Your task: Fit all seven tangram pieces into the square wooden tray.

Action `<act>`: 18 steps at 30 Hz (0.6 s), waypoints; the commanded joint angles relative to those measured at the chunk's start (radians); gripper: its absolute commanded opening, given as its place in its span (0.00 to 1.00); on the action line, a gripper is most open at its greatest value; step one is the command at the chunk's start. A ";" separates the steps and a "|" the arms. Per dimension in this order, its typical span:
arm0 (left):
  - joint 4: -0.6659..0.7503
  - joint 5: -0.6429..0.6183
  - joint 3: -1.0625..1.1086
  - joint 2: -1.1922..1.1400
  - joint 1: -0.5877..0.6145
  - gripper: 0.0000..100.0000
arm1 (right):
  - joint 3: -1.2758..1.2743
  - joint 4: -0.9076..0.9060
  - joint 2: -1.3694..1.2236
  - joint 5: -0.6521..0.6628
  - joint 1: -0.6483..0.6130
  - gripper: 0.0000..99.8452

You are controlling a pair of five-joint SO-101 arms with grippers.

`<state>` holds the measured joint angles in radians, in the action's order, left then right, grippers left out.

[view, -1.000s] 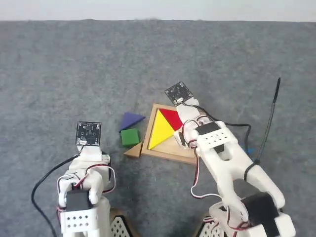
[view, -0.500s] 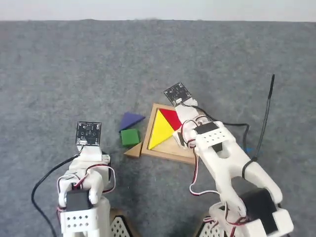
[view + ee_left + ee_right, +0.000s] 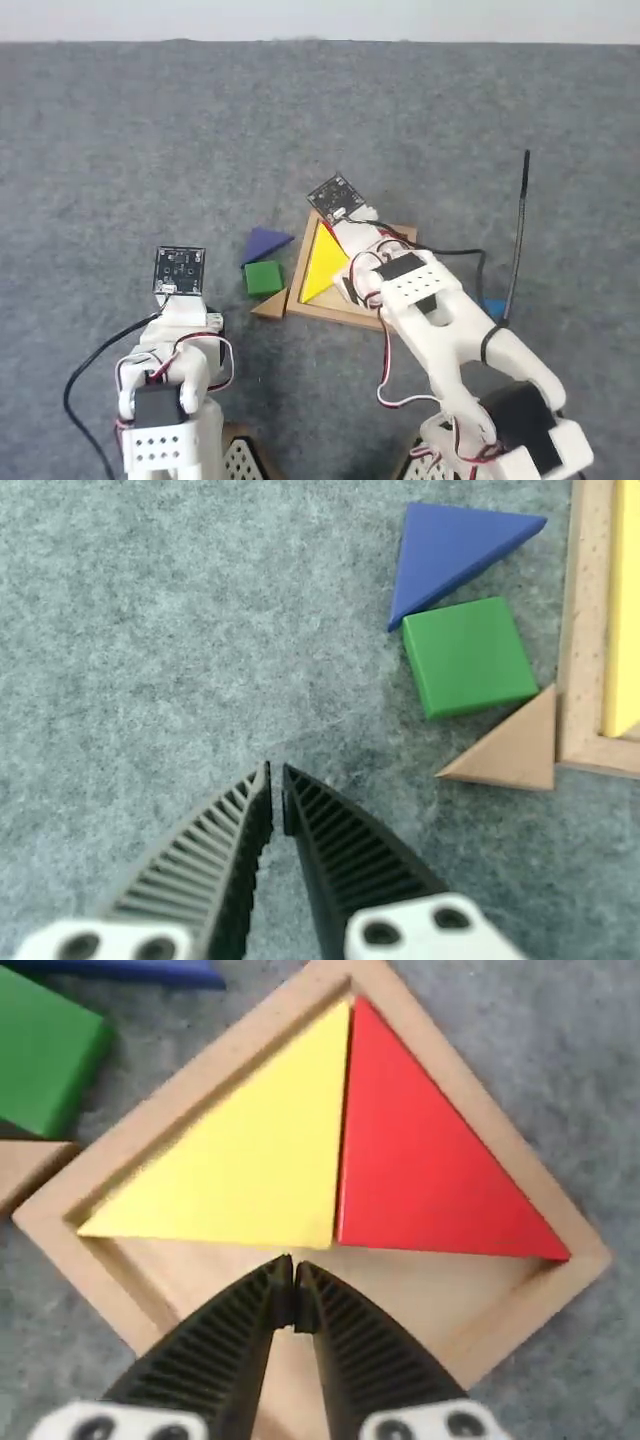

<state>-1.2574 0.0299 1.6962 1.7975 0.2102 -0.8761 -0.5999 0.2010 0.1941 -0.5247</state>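
A: While the right arm (image 3: 440, 320) hung over the wooden tray (image 3: 330, 313), how did the right jaws stand?

B: Pressed together, holding nothing, over the tray's bare floor. The tips were just beside the spot where the yellow triangle (image 3: 250, 1180) met the red triangle (image 3: 420, 1170). Those two lay flat inside the tray, touching along one edge.

A: And seen from above?

B: The yellow one lay along the tray's 9 o'clock side. The arm covered most of the rest.

A: Which pieces were outside?

B: Three, on the grey table (image 3: 150, 130). The green square (image 3: 263, 278) sat at 9 o'clock from the tray, near its rim. The blue triangle (image 3: 265, 243) lay at 10 o'clock, one corner just beside the square. The tan triangle (image 3: 270, 305) lay at 8 o'clock, against the rim.

A: The left arm (image 3: 170, 360)?

B: It stood at 8 o'clock from those pieces, apart from them. The left jaws were all but together, empty, above bare table.

A: Anything else?

B: A small blue thing (image 3: 494, 307) at 3 o'clock from the tray, half hidden by the right arm. I could not tell what it was.
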 commanded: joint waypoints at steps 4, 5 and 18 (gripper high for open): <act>-0.003 -0.017 -0.013 0.018 0.002 0.02 | 0.031 0.024 -0.002 0.012 -0.008 0.01; -0.003 -0.017 -0.013 0.018 0.002 0.02 | 0.041 0.022 -0.013 0.012 -0.008 0.01; -0.003 -0.017 -0.013 0.018 0.002 0.02 | 0.173 0.019 -0.185 0.038 -0.012 0.01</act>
<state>-1.2574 0.0299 1.6962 1.7975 0.2102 -0.7610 -0.5907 0.0184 0.1956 -0.5278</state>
